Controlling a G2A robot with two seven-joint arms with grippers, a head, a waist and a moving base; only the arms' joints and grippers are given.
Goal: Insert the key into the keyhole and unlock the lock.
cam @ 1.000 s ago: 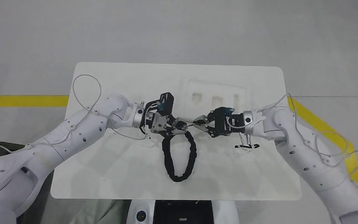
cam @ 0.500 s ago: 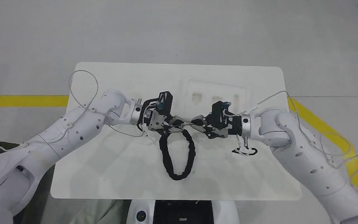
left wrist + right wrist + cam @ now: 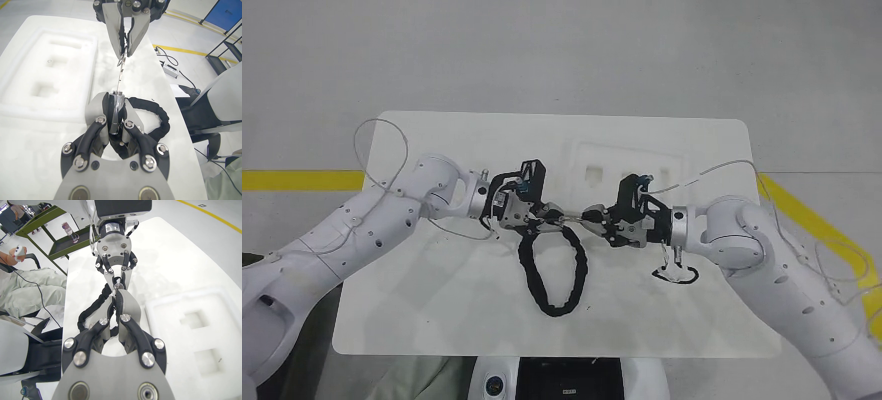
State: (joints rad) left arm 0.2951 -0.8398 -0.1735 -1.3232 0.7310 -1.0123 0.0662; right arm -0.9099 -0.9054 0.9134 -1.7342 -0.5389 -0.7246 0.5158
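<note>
The left hand [image 3: 115, 99] is clamped around the chrome barrel of the lock [image 3: 116, 108]. The keyhole end points out past its fingertips toward the right hand [image 3: 123, 54], which pinches the key [image 3: 120, 75] by its bow. The blade spans the gap between the two hands and its tip meets the barrel's end face. I cannot quite tell whether it has entered the keyhole or only rests on the rim. The black cable [image 3: 162, 119] loops away beside the left hand above the tabletop [image 3: 47, 151].

The main risk is misalignment. The key is held only at the very fingertips and the blade looks slightly angled to the barrel. A push off the axis would likely pivot the key in the grip or skid its tip across the polished face. Pressing harder against a jam could bend the blade.

Turning brings a second hazard. The barrel is smooth and round, so it may spin inside the left hand and the turn would not reach the mechanism. The cable's weight could also tilt the barrel mid-insertion.
</note>
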